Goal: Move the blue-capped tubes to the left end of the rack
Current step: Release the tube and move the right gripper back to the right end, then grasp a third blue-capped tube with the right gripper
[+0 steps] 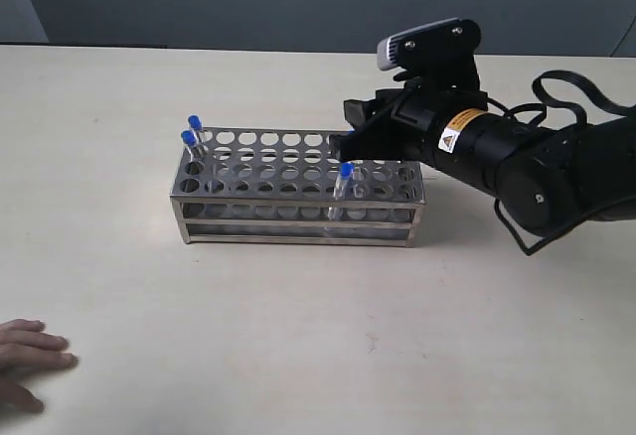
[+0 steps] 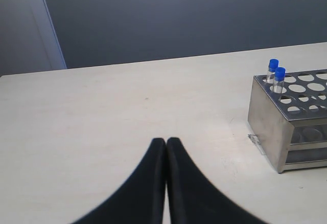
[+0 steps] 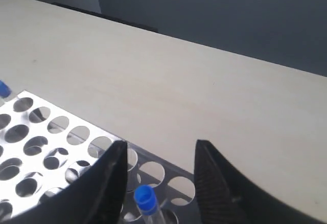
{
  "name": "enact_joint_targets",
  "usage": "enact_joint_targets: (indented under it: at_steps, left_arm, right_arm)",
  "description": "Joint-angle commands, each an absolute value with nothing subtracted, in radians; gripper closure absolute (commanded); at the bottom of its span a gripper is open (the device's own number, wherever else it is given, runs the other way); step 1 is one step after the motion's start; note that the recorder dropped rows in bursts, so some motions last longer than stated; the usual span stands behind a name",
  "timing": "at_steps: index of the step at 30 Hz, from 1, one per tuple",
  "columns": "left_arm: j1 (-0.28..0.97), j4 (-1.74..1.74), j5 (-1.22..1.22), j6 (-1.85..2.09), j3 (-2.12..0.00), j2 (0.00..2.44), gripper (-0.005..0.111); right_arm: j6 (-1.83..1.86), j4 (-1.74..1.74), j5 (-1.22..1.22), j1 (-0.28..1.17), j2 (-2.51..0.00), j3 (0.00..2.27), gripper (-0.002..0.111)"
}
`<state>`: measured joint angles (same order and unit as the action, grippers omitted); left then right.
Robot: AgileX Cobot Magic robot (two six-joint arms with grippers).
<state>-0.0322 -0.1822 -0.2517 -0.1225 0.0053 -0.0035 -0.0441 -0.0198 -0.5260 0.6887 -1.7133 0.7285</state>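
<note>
Shiny holed rack (image 1: 288, 202), prob. steel; clear tubes (image 1: 344, 183).

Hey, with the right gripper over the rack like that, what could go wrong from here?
1. The right gripper stands open with a blue-capped tube between its fingers, nearer one of them; closing may tip it in the rack instead of gripping it squarely.
2. At the rack's left end two tubes already stand; the fingers bringing another there could knock them.
</note>
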Motion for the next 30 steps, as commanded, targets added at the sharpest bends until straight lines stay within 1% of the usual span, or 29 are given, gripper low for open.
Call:
enact_joint_targets:
  at_steps: [1,12,19,30]
  left_arm:
    - [-0.028,-0.184,-0.24,-0.123,0.0,0.0,0.106]
    - [-0.028,-0.184,-0.24,-0.123,0.0,0.0,0.106]
    - [-0.028,-0.184,-0.24,-0.123,0.0,0.0,0.106]
    - [-0.028,-0.184,-0.24,-0.123,0.0,0.0,0.106]
  right_arm:
    - [-0.024,-0.038,-0.574,0.682,-1.744,0.723,0.066]
    - [-0.026,-0.025,-0.578,0.682,-1.76,0.723,0.066]
    - [-0.114,0.063,-0.578,0.689,-1.76,0.723,0.066]
    - [-0.101,0.081,-0.575,0.689,-1.799,0.723,0.066]
